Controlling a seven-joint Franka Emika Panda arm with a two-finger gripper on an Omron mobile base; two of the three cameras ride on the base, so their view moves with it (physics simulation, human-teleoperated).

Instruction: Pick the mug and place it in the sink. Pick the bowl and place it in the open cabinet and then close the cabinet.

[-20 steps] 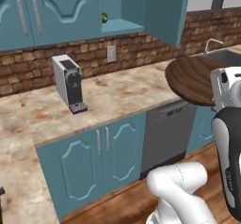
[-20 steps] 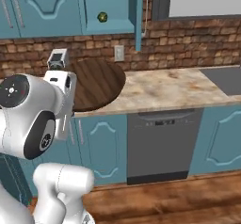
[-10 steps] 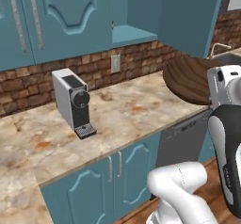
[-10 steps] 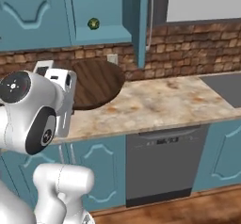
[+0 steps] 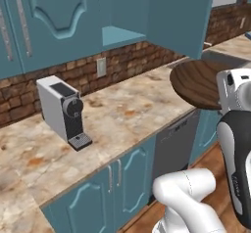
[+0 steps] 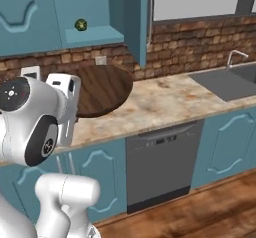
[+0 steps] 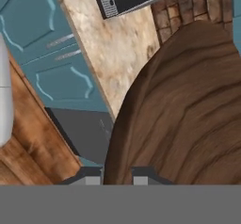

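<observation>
One round, ribbed wood-grain bowl [image 7: 188, 110], clamped at its rim by the narrow gripper [image 7: 117, 173], held above the speckled stone counter [image 5: 122, 114]; one boxy coffee machine [image 5: 63, 112] nearby

Coffee machine [image 5: 63, 110] on marbled counter [image 5: 132, 112]

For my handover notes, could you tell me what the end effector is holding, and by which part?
The end effector holds the bowl, pinched at its rim.

My base has driven closer to the counter [image 5: 122, 114]. The open cabinet [image 6: 90, 32] and coffee machine [image 5: 63, 112] loom larger now.
</observation>
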